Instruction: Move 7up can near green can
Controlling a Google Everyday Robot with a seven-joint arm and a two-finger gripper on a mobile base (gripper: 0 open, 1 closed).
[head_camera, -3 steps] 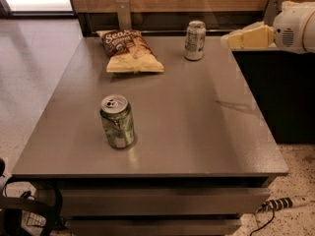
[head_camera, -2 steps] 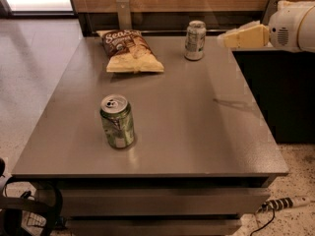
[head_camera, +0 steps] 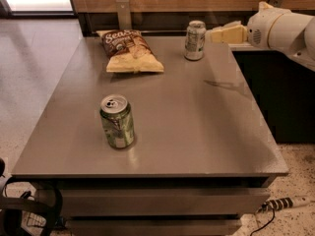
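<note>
Grey tabletop [head_camera: 197, 127] w/ wood panelling behind, and I'm working at its far right corner. Gripper [head_camera: 216, 34] hangs just right of the 7up can [head_camera: 195, 40], level w/ its upper half and pointing at it side-on. Can't tell from this view whether it's open or closed, but it's not touching the can. 7up can stands upright near the back edge, right of centre, well apart from the green can [head_camera: 117, 121], which stands upright near the front left. Risks as I see them: coming in high on a tall, light can, any nudge before the grasp is set would prob tip it or shove it twd the chip bag [head_camera: 130, 50] lying near it on the left. Off-centre approach = can could twist out & roll. Then there's a long diagonal carry across the table, and a weak hold could mean a drop mid-way. At the far end, setting down too close could knock the green can over, esp. if it's empty.
</note>
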